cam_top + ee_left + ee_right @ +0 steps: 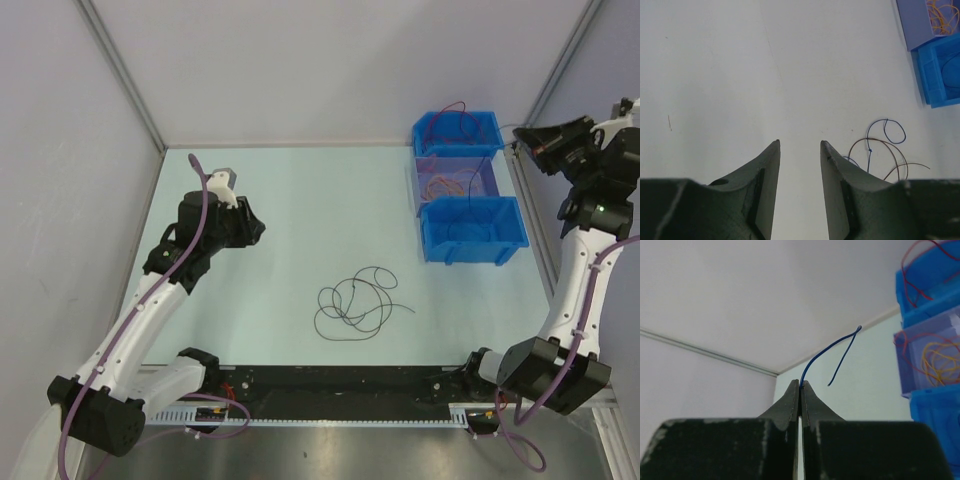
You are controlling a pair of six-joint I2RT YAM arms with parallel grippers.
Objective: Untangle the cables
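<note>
A loose tangle of thin cables (355, 303) lies on the table in front of the arm bases; the left wrist view shows blue and brown loops (885, 145) of it. My left gripper (255, 230) hovers to the left of the tangle, open (800, 145), with nothing between its fingers. My right gripper (522, 140) is raised at the far right beside the bins. It is shut (800, 383) on a thin blue cable (832, 351), whose short free end arcs up and bends back down.
Three bins stand in a row at the back right: a blue bin (480, 122) with a red cable, a clear purple bin (490, 180) with orange cable (940, 360), and a blue bin (505, 235) holding a dark loop. White walls enclose the table.
</note>
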